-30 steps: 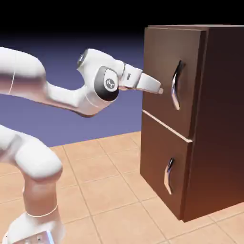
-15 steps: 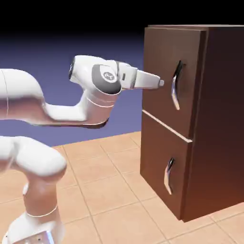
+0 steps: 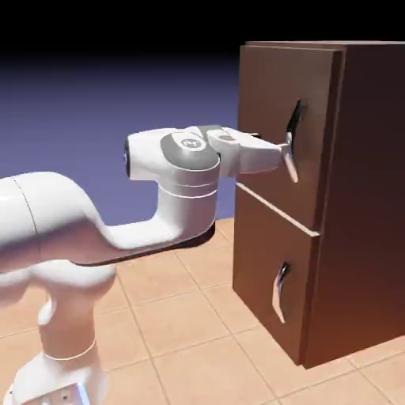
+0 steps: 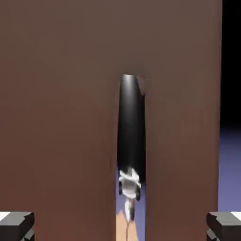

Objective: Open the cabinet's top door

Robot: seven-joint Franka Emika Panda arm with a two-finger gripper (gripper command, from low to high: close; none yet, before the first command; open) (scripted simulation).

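Observation:
The tall dark brown cabinet (image 3: 356, 198) stands at the right of the exterior view, both its front panels flush and closed. The top door (image 3: 273, 111) carries a long bent silver handle (image 3: 293, 142). My gripper (image 3: 286, 152) reaches level from the left and its tips meet the handle's lower half. In the hand view the top door (image 4: 61, 117) fills the frame and the shiny handle (image 4: 131, 141) runs straight up the middle. Both grey fingertips (image 4: 16, 223) sit far apart at the bottom corners, so the gripper (image 4: 120, 226) is open around the handle without pinching it.
Below the top door is a shorter panel (image 3: 265, 261) with its own small silver handle (image 3: 278, 293). The cabinet stands on a tan tiled floor (image 3: 182, 316). My white arm (image 3: 103, 229) arches in from the lower left.
The hand has dropped slightly and pushed right, from a gap short of the door to the handle itself. The elbow has swung lower. The fingers have stayed wide apart.

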